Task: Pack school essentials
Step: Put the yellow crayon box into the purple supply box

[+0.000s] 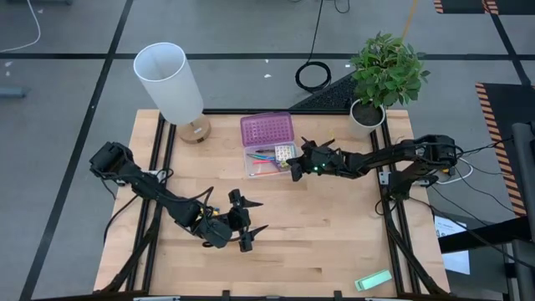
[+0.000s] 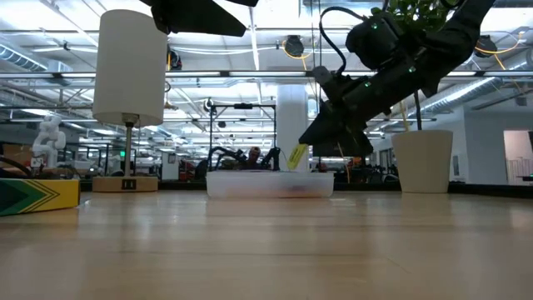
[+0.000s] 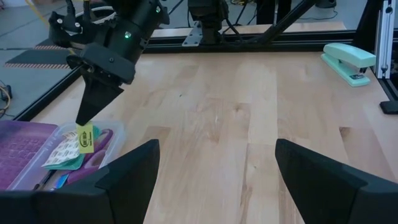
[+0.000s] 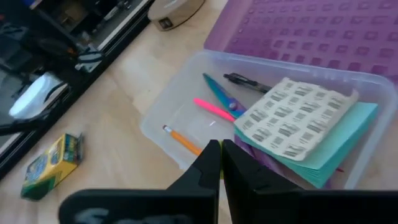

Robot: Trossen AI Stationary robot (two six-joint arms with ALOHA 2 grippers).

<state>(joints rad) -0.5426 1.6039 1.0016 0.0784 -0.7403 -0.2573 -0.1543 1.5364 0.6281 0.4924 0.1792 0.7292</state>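
The right gripper (image 3: 84, 118) is clenched on a thin yellow card (image 3: 85, 137), hanging it just above the right end of the clear box (image 4: 163, 122). To finish well, I judge it should lower the card inside the rim before letting go, since the teal-edged packet (image 4: 298, 121) fills that end and could tip it out. Scissors (image 4: 219, 96), a pink pencil (image 4: 212, 108), an orange pencil (image 4: 182, 140) and a pen (image 4: 245, 81) lie further in. The crayon box (image 4: 52, 163) sits far off on the table. The left gripper (image 1: 244, 221) waits near, released, with open wood all round
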